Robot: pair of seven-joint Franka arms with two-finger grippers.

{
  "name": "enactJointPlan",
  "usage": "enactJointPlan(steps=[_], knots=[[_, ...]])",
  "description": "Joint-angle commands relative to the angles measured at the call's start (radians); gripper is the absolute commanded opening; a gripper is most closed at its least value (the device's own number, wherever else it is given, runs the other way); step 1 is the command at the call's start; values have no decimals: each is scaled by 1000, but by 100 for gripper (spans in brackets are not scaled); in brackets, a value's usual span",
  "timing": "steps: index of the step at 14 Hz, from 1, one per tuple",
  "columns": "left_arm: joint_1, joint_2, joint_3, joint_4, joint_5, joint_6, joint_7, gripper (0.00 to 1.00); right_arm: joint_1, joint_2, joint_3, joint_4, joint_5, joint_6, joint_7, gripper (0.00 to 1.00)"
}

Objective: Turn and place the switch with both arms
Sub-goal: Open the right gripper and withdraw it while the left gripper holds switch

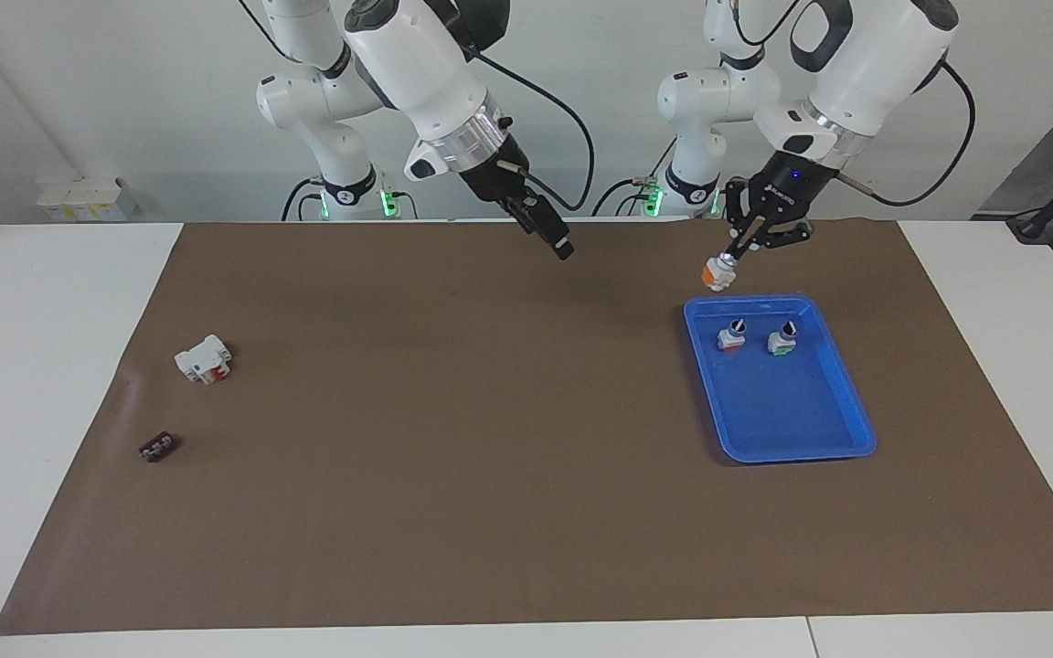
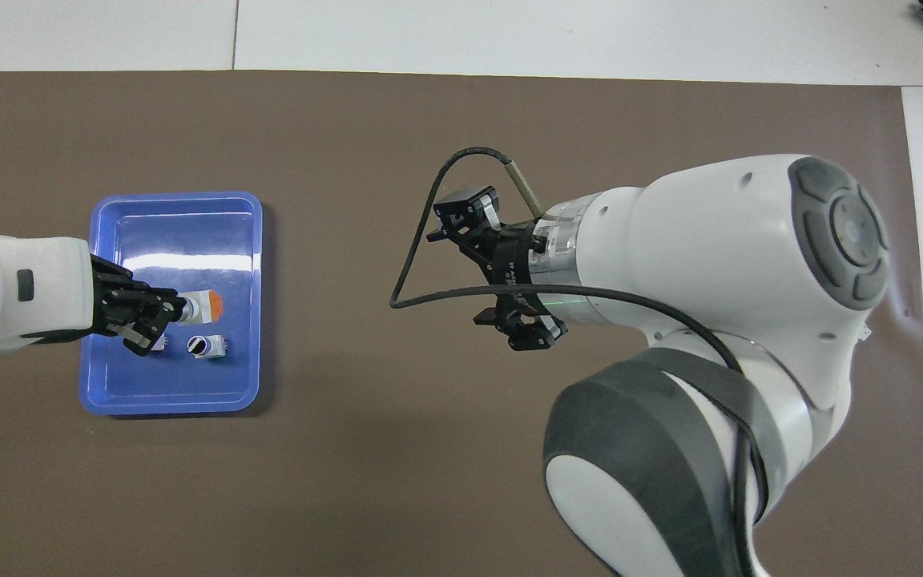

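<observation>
L gripper (image 1: 735,253) is clamped tight on the switch (image 1: 717,272), gripping it by the knob end, so white body and orange-red base hang out past the fingertips. Gripper tilts down, switch up in the air, over the blue tray's (image 1: 842,399) rim on the robots' side per facing view. In overhead view same switch (image 2: 199,305) shows over the tray (image 2: 175,397) interior, orange-red base pointing toward the table's middle, L gripper (image 2: 163,312) just at its knob end. Not touching the tray as far as facing view shows.

R gripper (image 1: 552,236) holds nothing, jaws spread as wide as they go. It hangs in the air over the brown mat (image 1: 453,475), near the mat's edge on the robots' side, about mid-table, well apart from switch and tray. In overhead view R gripper (image 2: 490,276) has its two finger links splayed wide, a black cable looping around it.

In the tray: 2 more small switches side by side, standing, black knobs up. One w/ orange-red base (image 1: 731,335), one w/ green base (image 1: 782,339). Both sit in the tray's half nearer the robots.

Toward the R arm's end of the table, on the mat: white block w/ red part (image 1: 204,358), and a small dark part (image 1: 157,447) farther from the robots than the block. Both well apart from either gripper.
</observation>
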Motion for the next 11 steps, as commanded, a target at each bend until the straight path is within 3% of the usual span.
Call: enactJointPlan(steps=[1,6,9,11], knots=[[7,83,-6,30,101,71,27,0,-53,-13,5,-10,-97,-38,-195,100],[-1,233,-7,57,241,138,27,0,-200,-34,5,-10,-208,-124,-594,100],[4,292,-6,53,273,187,27,0,-260,-63,-7,-9,-330,-250,-787,100],[12,304,-4,44,273,206,62,0,-209,-79,-105,-7,-409,-313,-913,100]])
